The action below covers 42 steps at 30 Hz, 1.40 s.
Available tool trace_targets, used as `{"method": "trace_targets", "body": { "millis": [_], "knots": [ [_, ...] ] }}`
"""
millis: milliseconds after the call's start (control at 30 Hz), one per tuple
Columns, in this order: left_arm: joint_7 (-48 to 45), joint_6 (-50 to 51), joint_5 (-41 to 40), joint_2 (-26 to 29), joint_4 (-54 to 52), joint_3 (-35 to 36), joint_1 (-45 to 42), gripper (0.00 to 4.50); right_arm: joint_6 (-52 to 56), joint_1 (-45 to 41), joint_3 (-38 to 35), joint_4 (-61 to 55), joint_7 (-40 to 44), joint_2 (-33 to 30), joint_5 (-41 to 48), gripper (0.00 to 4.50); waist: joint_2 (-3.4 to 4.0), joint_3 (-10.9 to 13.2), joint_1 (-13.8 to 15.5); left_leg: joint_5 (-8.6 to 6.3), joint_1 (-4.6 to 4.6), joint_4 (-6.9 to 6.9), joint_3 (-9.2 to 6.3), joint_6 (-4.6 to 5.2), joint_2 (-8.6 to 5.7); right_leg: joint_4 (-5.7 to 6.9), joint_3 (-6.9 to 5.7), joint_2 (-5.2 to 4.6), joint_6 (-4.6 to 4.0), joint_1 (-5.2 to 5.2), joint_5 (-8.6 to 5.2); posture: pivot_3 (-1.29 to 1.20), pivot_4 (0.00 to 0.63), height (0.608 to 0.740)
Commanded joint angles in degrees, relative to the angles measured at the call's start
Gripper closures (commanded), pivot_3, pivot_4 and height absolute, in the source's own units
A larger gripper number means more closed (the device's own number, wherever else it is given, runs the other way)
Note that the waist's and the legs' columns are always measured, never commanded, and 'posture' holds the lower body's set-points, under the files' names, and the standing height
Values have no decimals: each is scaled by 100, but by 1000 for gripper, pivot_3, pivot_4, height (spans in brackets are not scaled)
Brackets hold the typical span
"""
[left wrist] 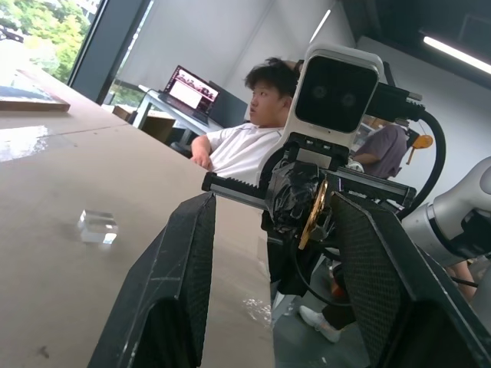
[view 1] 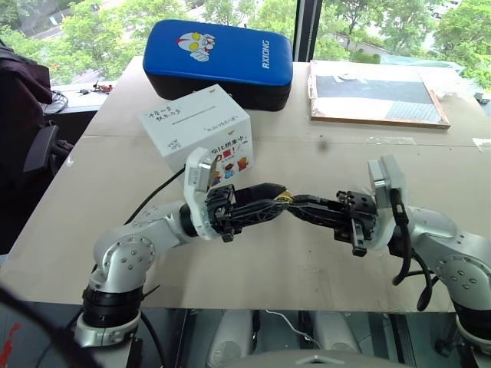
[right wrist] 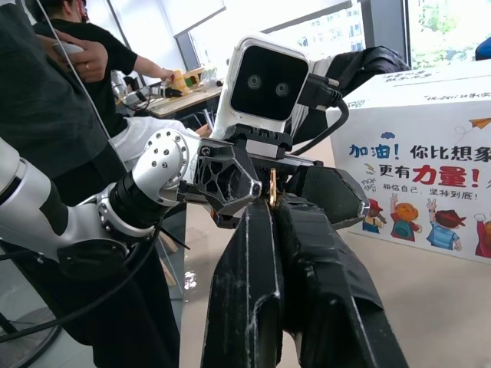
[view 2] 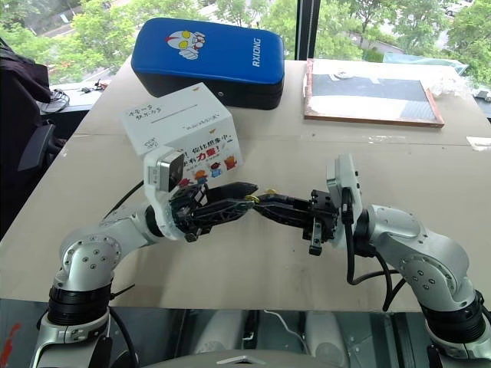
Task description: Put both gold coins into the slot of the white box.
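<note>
Position of gold coin (view 1: 285, 198): just in front of white box (view 1: 196, 126), off its printed cartoon face, raised clear of table (view 1: 307, 253) and not touching box. Clamped edge-on between closed fingertips of right gripper (view 1: 294, 202), disc rim projecting past the tips. Right gripper lying roughly level, pointing toward the box side, fingers pressed together along their length in right wrist view. Left gripper (view 1: 277, 197) reaching out from directly in front of box, tip to tip with right gripper, fingers (left wrist: 180, 276) spread and standing on either side of the coin; gap visible between each finger and the disc in left wrist view, so no grip by left gripper. White box standing upright on table, handwriting and a thin line on its top face, cartoon figures and lettering on the face toward the grippers. Blue padded case (view 1: 219, 57) directly behind box, close to its rear edge. Flat framed board (view 1: 380, 96) behind box and well off to its right-arm side. Black cable (view 1: 153, 192) looping in the air beside box from left arm's wrist back to the arm. Seated person (left wrist: 245, 146) beyond table edge in left wrist view.
</note>
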Motion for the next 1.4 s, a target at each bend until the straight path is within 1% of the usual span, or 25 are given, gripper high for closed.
{"method": "trace_targets", "body": {
  "millis": [33, 100, 167, 200, 233, 500, 600, 700, 733, 767, 900, 1033, 1167, 1233, 1367, 1400],
  "knots": [
    [-66, -7, -262, 11, -227, 88, -83, 2363, -24, -82, -131, -257, -48, -8, 143, 4500, 0, 0, 0, 0, 0, 0, 0, 0, 0, 0, 0, 0, 0, 0, 0, 0, 150, 740],
    [-100, -11, -285, 37, -241, 78, -71, 2979, -20, -90, -131, -259, -67, -9, 156, 4500, 0, 0, 0, 0, 0, 0, 0, 0, 0, 0, 0, 0, 0, 0, 0, 0, 150, 740],
    [-120, -12, -307, 46, -250, 73, -59, 3724, -18, -95, -131, -261, -83, -12, 170, 4500, 0, 0, 0, 0, 0, 0, 0, 0, 0, 0, 0, 0, 0, 0, 0, 0, 150, 740],
    [-139, -10, -316, 57, -264, 67, -47, 4277, -15, -99, -134, -268, -98, -13, 182, 4500, 0, 0, 0, 0, 0, 0, 0, 0, 0, 0, 0, 0, 0, 0, 0, 0, 150, 740],
    [-154, -6, -326, 68, -276, 60, -37, 4483, -10, -102, -137, -275, -109, -16, 194, 4500, 0, 0, 0, 0, 0, 0, 0, 0, 0, 0, 0, 0, 0, 0, 0, 0, 150, 740],
    [-195, -43, -255, 112, -281, -5, -24, 4483, 7, -123, -148, -295, -123, -53, 233, 4500, 0, 0, 0, 0, 0, 0, 1, 0, 0, -1, -1, 1, 0, 0, 0, 0, 150, 740],
    [-45, -137, -175, 26, -202, 30, -96, 4500, 34, -149, -146, -273, -102, -95, 232, 3486, 0, 0, 0, 0, 0, 0, 1, 0, 0, -1, -1, 1, 0, 0, 0, 0, 150, 740],
    [117, -246, -22, -30, -67, 103, -261, 4500, -78, -73, -194, -187, -179, -47, 67, 2063, 0, 0, 10, 0, 0, 0, 1, 0, 0, -1, -1, 1, 0, 0, 0, 0, 150, 740],
    [190, -261, 38, -18, 8, 148, -361, 4500, -109, -19, -230, -151, -223, -47, -10, 1531, 0, 0, 12, 0, -1, 0, -1, 0, 0, -1, 0, 1, 0, 0, 0, 0, 150, 740],
    [315, -308, 156, 37, 136, 233, -568, 4500, -199, 77, -286, -49, -227, -88, -217, 1092, 0, 0, 13, 0, -1, 0, -1, 0, 0, -1, -1, 2, 0, 0, 0, 0, 150, 740],
    [627, -462, 530, 289, 632, 571, -1350, 4500, -601, 224, -448, 192, -118, -168, -864, 1092, -3, 1, 6, 0, -2, 3, 4, 0, -2, 0, -4, 7, 1, 0, 0, 0, 150, 740],
    [593, -764, 1392, 938, 1388, 676, -2221, 4500, -934, -274, -602, 295, -498, 189, -1177, 1092, -14, 10, -57, 0, 0, 4, 11, 0, -1, 3, 1, 21, 1, -5, 0, 0, 150, 740],
    [45, -1154, 2053, 1464, 2234, 653, -2625, 4500, -1022, -733, -491, 267, -855, 410, -1554, 1092, -13, 10, -109, 0, 8, -7, 16, 0, 4, 6, 4, 22, 2, -7, 0, 0, 150, 740],
    [-284, -1339, 2377, 1700, 2681, 596, -2714, 4500, -945, -869, -372, 189, -944, 377, -1760, 1092, -13, 10, -115, 1, 4, -11, 17, -1, 4, 4, 3, 20, 2, -11, 0, 0, 150, 740],
    [-900, -1610, 2852, 1993, 3372, 442, -2841, 4500, -802, -1065, -160, 55, -1034, 315, -2045, 1092, -13, 10, -126, 5, -24, -11, 17, -9, 5, 3, 0, 19, 2, -41, 0, 0, 150, 740],
    [-989, -1657, 2980, 2024, 3582, 396, -2908, 4500, -767, -1105, -120, 34, -1046, 305, -2083, 1092, -13, 10, -120, 14, -29, -10, 18, -24, 5, 3, 1, 17, 2, -46, 0, 0, 150, 740]
  ]
}}
